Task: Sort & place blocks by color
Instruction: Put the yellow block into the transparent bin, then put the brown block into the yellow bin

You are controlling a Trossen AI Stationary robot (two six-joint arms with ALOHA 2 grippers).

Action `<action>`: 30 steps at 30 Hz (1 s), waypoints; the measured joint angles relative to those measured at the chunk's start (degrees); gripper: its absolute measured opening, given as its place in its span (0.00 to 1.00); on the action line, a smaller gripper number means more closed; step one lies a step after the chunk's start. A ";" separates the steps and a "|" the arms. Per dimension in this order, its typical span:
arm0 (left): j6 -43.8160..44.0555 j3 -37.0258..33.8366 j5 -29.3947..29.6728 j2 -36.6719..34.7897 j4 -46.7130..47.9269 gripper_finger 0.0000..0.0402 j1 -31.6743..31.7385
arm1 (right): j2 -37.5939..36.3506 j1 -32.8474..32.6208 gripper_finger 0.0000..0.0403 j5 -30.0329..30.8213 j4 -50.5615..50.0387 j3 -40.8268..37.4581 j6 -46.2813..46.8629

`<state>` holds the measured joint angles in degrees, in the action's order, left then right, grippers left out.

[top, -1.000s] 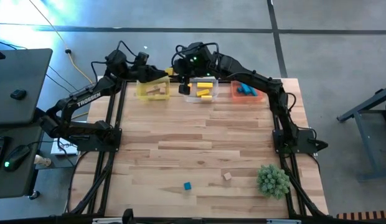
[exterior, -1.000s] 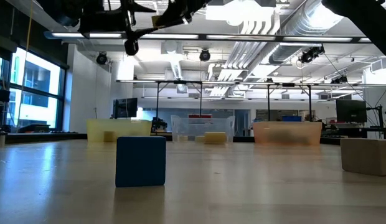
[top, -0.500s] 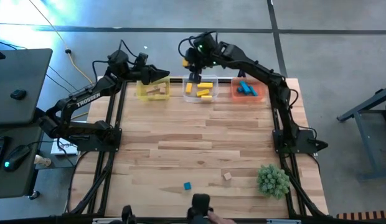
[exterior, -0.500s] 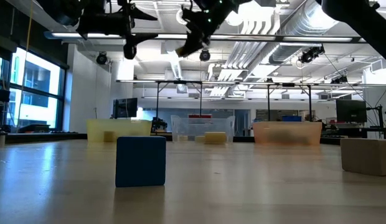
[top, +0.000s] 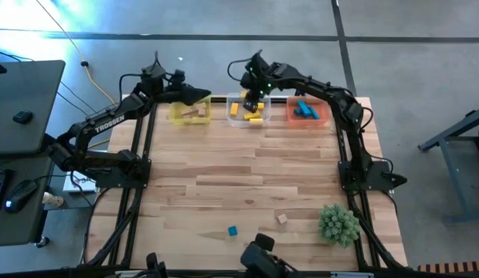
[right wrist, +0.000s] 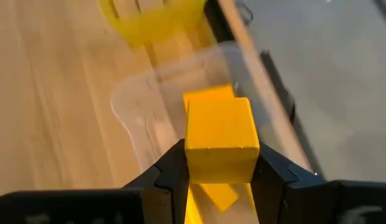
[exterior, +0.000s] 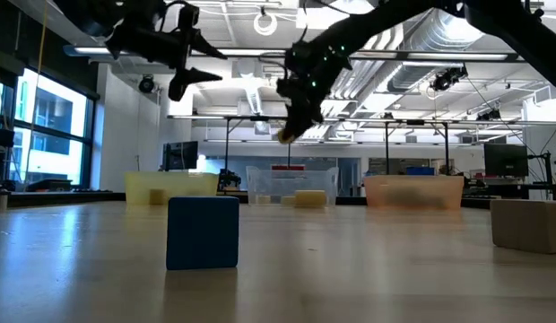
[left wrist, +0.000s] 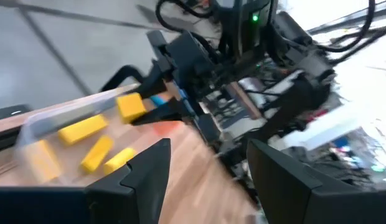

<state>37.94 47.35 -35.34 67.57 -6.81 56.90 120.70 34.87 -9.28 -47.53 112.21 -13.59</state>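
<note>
My right gripper point(top: 253, 101) is shut on a yellow cube point(right wrist: 219, 138) and hangs above the clear tub point(top: 248, 111), which holds several yellow blocks point(top: 253, 117). It also shows in the low view point(exterior: 291, 135). My left gripper point(top: 198, 96) is open and empty, in the air over the yellow tub point(top: 190, 114), which holds tan blocks. Its fingers point(left wrist: 146, 177) stand about half open. The orange tub point(top: 305, 113) holds blue blocks. A blue cube point(top: 232, 231) and a tan cube point(top: 282, 219) rest on the table near its near edge. My right gripper pinches the yellow cube by two opposite sides point(right wrist: 192, 149) between its two fingers. The fingers come from above, slanting down. The cube sticks out past the fingertips and is lifted clear, above the clear tub point(right wrist: 149, 118).
The three tubs stand in a row along the far edge. A green spiky ball point(top: 338, 224) sits at the near right. A dark object point(top: 259, 259) shows at the near edge. Bare wood lies across the table's middle point(top: 247, 170).
My right gripper has carried the yellow cube toward the table's right edge and down, from beside the yellow tub to above the clear tub, tipping its fingers downward. A dark object has come into view at the near edge.
</note>
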 joint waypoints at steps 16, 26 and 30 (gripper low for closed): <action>-9.83 -0.01 7.74 0.04 8.82 0.50 -3.75 | 0.00 -0.37 0.27 3.67 9.62 -16.78 12.72; -16.38 -0.01 7.61 0.04 13.06 0.50 -6.50 | 0.00 -1.91 0.49 8.90 9.71 -17.08 19.82; -19.58 0.00 7.52 0.04 16.81 0.50 -6.77 | 0.00 -2.75 0.56 9.27 7.68 -15.93 23.30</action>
<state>18.35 47.35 -27.82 67.61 10.00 50.13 120.70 32.12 -0.01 -39.84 96.28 9.72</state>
